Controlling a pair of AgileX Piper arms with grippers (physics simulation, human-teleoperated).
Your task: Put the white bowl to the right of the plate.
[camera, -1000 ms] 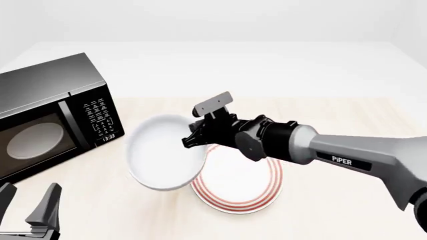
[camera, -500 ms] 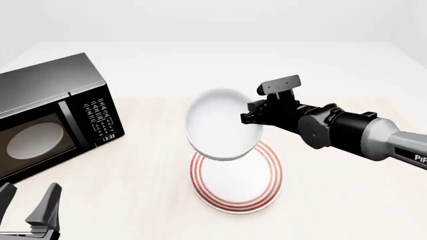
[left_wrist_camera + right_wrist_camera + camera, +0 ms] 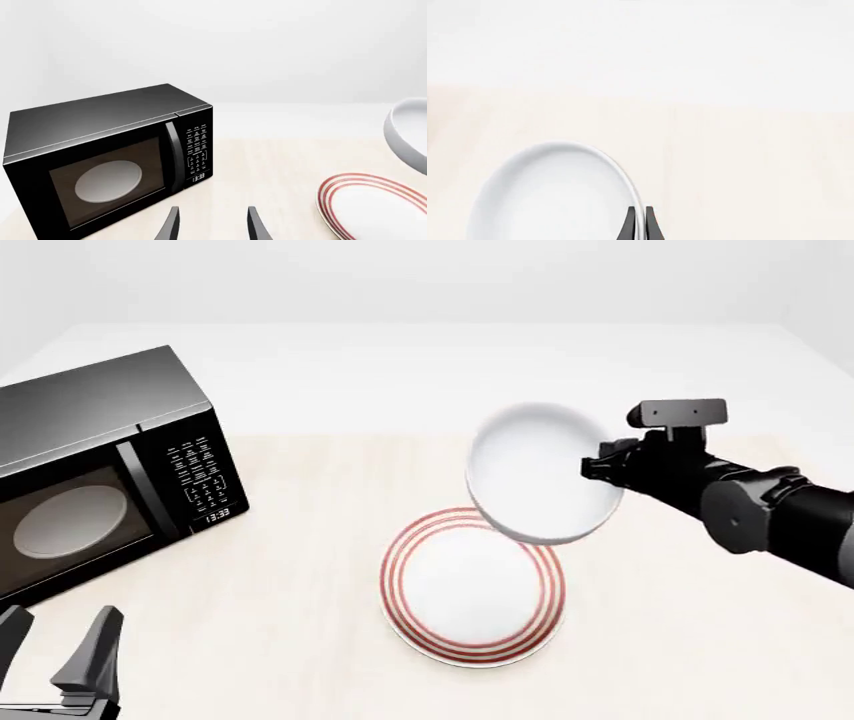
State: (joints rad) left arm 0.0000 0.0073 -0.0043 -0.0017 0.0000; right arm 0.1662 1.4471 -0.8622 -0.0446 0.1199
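Two thin black fingers (image 3: 630,225) of the right gripper (image 3: 603,468) pinch the rim of the white bowl (image 3: 542,473), one finger inside the wall and one outside, as the right wrist view shows with the rim running between them. In the front view the bowl hangs from that grip at the gripper's nine o'clock, clear of the table (image 3: 307,570), tilted so its open mouth faces toward the camera and a little to the left. The gripper's hold is on the bowl's edge at about three o'clock. The right arm (image 3: 767,515) runs off from the gripper toward four o'clock and leaves the frame at the right edge.

Below the bowl, at its seven o'clock, the plate (image 3: 471,586) lies flat on the table, its red rings fully showing except where the bowl's lower edge overlaps its upper right rim in the front view. The bowl is above the table, not touching the plate.

Farther out, at the plate's ten o'clock, the black microwave (image 3: 100,465) stands on the table's left side with its door closed and its display reading 13:33. The left gripper (image 3: 60,660) sits low at the front view's bottom left corner, well apart from the plate and bowl, its fingers spread and holding nothing; the left wrist view shows both fingertips (image 3: 171,227) with bare table between them.
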